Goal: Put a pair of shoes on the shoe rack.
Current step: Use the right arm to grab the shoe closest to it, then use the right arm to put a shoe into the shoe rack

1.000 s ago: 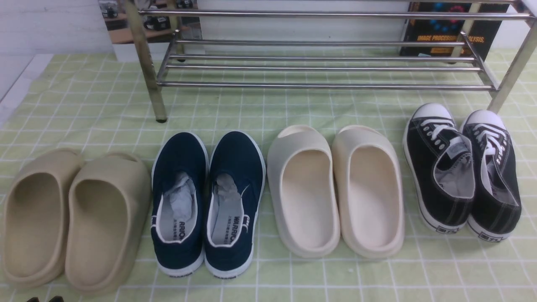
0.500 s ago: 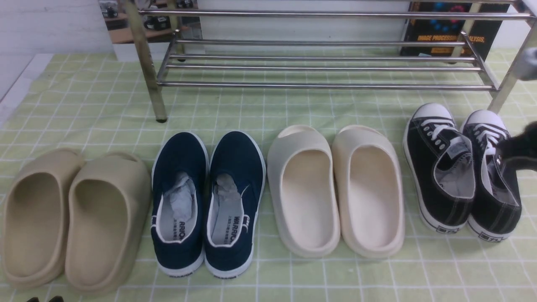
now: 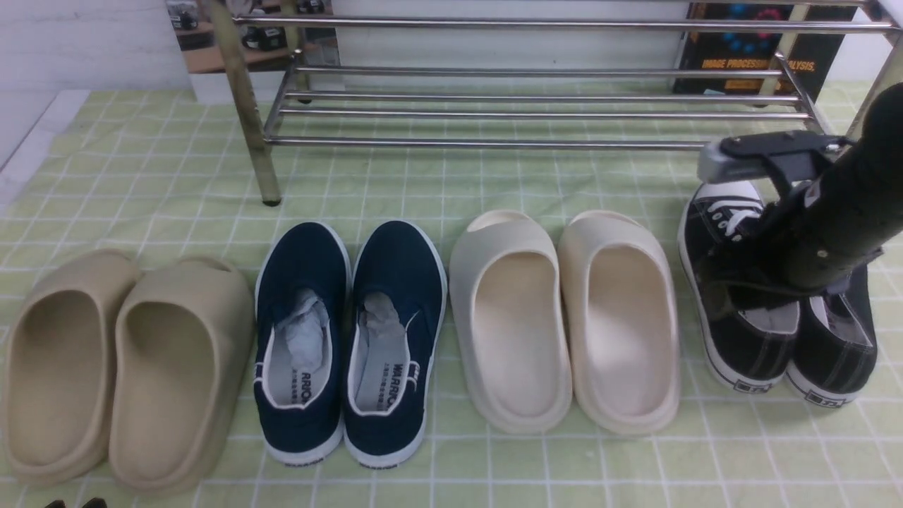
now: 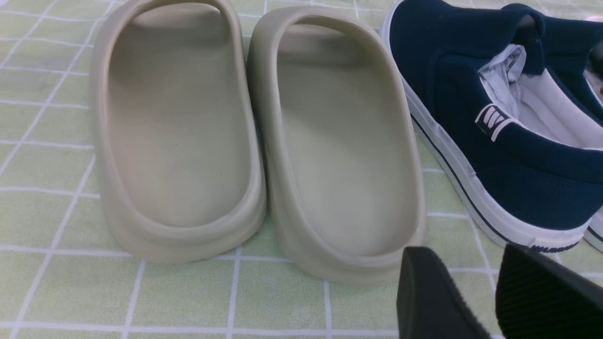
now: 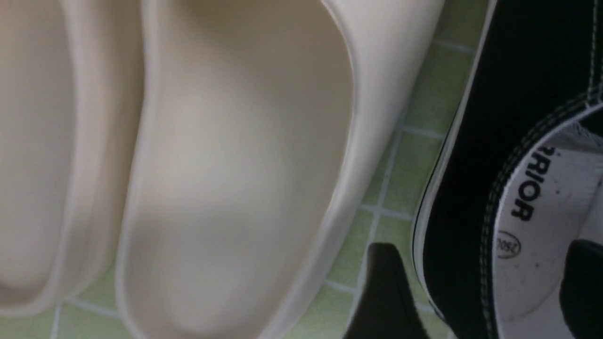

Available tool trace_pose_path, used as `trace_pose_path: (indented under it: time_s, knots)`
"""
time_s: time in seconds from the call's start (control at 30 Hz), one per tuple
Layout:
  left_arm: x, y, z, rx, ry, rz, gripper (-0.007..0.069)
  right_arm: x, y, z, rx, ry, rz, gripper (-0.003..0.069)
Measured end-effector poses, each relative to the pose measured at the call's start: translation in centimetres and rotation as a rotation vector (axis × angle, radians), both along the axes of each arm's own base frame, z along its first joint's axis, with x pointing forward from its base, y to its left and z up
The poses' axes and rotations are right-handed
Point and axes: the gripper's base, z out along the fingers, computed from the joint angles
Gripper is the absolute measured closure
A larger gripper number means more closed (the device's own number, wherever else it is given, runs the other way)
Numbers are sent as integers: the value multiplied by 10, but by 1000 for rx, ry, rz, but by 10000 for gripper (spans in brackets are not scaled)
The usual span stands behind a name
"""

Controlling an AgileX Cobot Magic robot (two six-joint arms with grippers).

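Note:
The pair of black lace-up sneakers stands at the right on the cloth, the left one [image 3: 744, 346] and the right one [image 3: 836, 353] side by side, toes toward the shoe rack [image 3: 536, 144]. My right gripper [image 3: 737, 286] is low over the left sneaker and hides its middle. In the right wrist view it [image 5: 483, 263] is open. One finger [image 5: 384, 282] is outside the sneaker's black side wall [image 5: 471, 141] and the other [image 5: 584, 278] is over its white insole. My left gripper [image 4: 464, 268] is open and empty near the front left edge [image 3: 70, 503].
Left to right on the green checked cloth stand beige slides [image 3: 120, 367], navy slip-ons [image 3: 349, 339] and cream slides [image 3: 564, 317]. The cream slide [image 5: 235, 165] lies close beside the left sneaker. A dark box [image 3: 748, 49] stands behind the rack.
My right arm has come in from the right edge and down over the black sneakers, now covering their laces. The shoes and the left gripper have not moved.

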Motion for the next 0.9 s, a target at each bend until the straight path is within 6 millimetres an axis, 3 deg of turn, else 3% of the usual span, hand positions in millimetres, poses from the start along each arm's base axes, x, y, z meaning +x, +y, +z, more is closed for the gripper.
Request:
trace_pose_path:
  time_s: [0.2,0.27,0.3,0.33,0.4,0.47,0.57,0.73,0.9]
  knots:
    - [0,0,0,0,0,0,386,19,1,-34,-32,-3,-32,234]
    - [0,0,0,0,0,0,386,26,1,-51,-54,5,-29,356]
    - [0,0,0,0,0,0,386,27,1,-53,-55,7,-30,366]
    - [0,0,0,0,0,0,386,28,1,-56,-56,8,-33,470]
    - [0,0,0,0,0,0,386,28,3,-55,-48,8,-38,578]
    - [0,0,0,0,0,0,386,28,3,-54,-41,7,-47,627]
    - [0,0,0,0,0,0,386,25,2,-48,-41,19,-49,632]
    - [0,0,0,0,0,0,386,17,5,0,-66,16,-1,631]
    - [0,0,0,0,0,0,386,24,16,39,-60,-29,28,631]
